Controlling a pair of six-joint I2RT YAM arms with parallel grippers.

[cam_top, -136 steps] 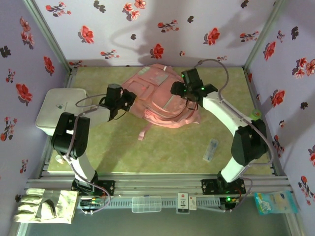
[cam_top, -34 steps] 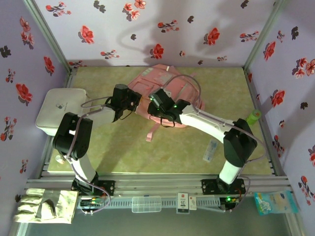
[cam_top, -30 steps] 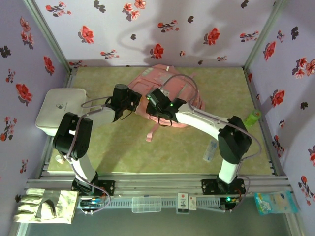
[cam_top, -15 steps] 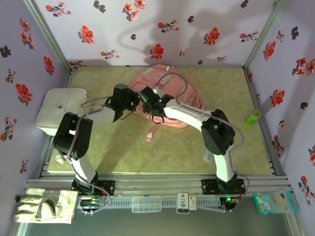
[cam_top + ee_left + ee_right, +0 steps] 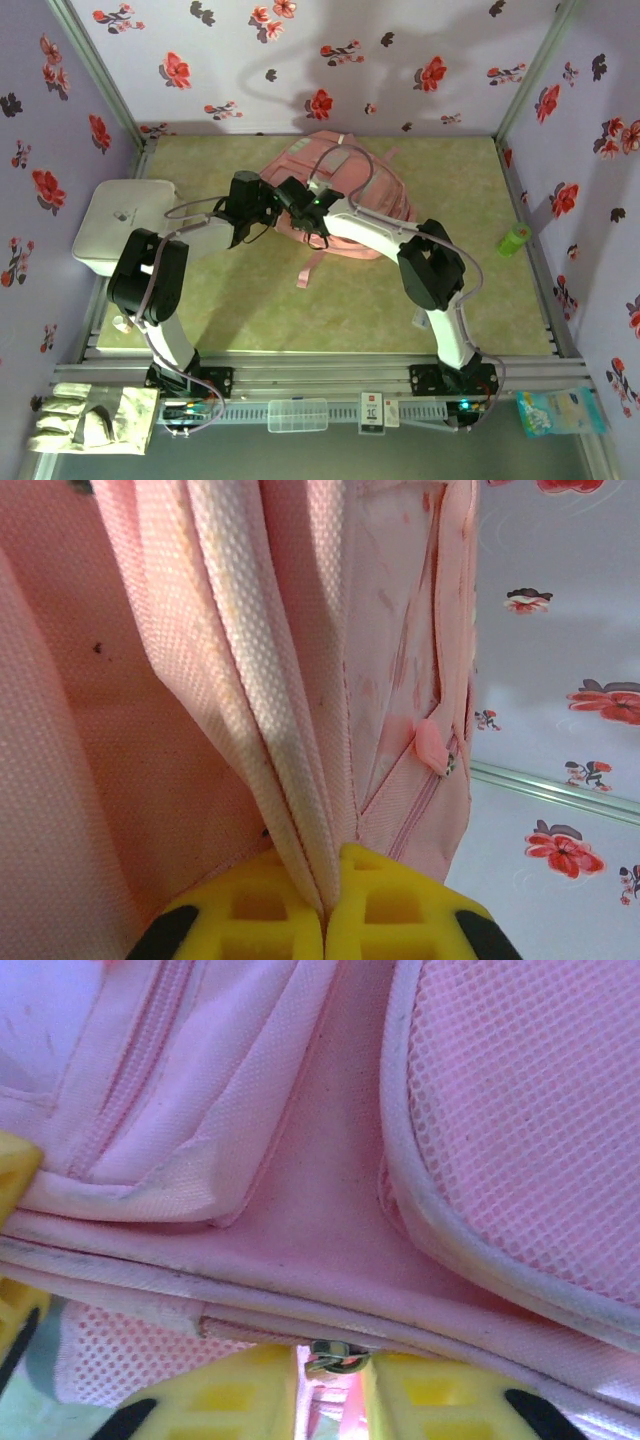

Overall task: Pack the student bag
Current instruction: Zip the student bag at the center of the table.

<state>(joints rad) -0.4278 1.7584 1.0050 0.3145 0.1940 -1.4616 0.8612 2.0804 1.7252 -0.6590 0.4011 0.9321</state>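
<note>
With the student bag (image 5: 380, 195) at upper centre of the top view, the left gripper (image 5: 325, 900) pinches a fold of its fabric and the right gripper (image 5: 330, 1355) narrowly flanks the zip pull (image 5: 336, 1360), grip uncertain, so unzipping seems in hand and next needs a firm pinch.

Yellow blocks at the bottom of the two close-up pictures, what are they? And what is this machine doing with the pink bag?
They are the robot's fingers. Two robot arms are bolted to the near edge of a table. One camera looks down from above. A small camera also rides on each wrist, so it sees its own yellow fingers up close. On the table lies the pink student bag. A white box sits at the left edge and a green bottle at the right. The left gripper is pinching a fold of the bag's cloth. The right gripper has a small metal zip piece between its fingers. I can't tell whether it is gripped.
</note>
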